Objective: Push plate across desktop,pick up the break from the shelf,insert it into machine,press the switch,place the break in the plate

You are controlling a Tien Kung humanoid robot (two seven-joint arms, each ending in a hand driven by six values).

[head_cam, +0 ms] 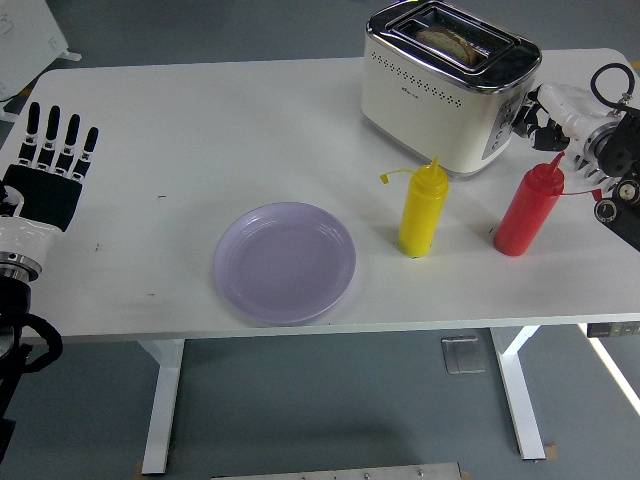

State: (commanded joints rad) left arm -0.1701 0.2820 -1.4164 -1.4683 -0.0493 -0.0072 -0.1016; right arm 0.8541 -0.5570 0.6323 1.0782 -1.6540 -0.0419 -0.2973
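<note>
Desk (200, 140): white, carrying a toaster, a plate and two squeeze bottles
Toaster (445, 85): cream body with a chrome top, standing at the far right of the desk, its narrow end with the controls turned toward the right edge
Bread (447, 39): one slice sunk low in the toaster's slot, only its top crust showing above the chrome
Plate (284, 262): pale lilac, lying flat near the desk's front edge, left of the yellow bottle and apart from it; nothing lies in it
Yellow bottle (422, 208): upright in front of the toaster, cap tethered out to its left
Red bottle (530, 208): upright to the right of the yellow one, just in front of the toaster's right corner, its cap hanging out to the right
Right hand (552, 106): white and black, reaching in from the right edge, its fingertips at the toaster's control end; fingers curled in toward that panel, and whether they touch the lever I cannot tell
Left hand (50, 165): resting at the desk's left edge, well away from everything, black fingers straight and slightly spread, holding nothing
</note>
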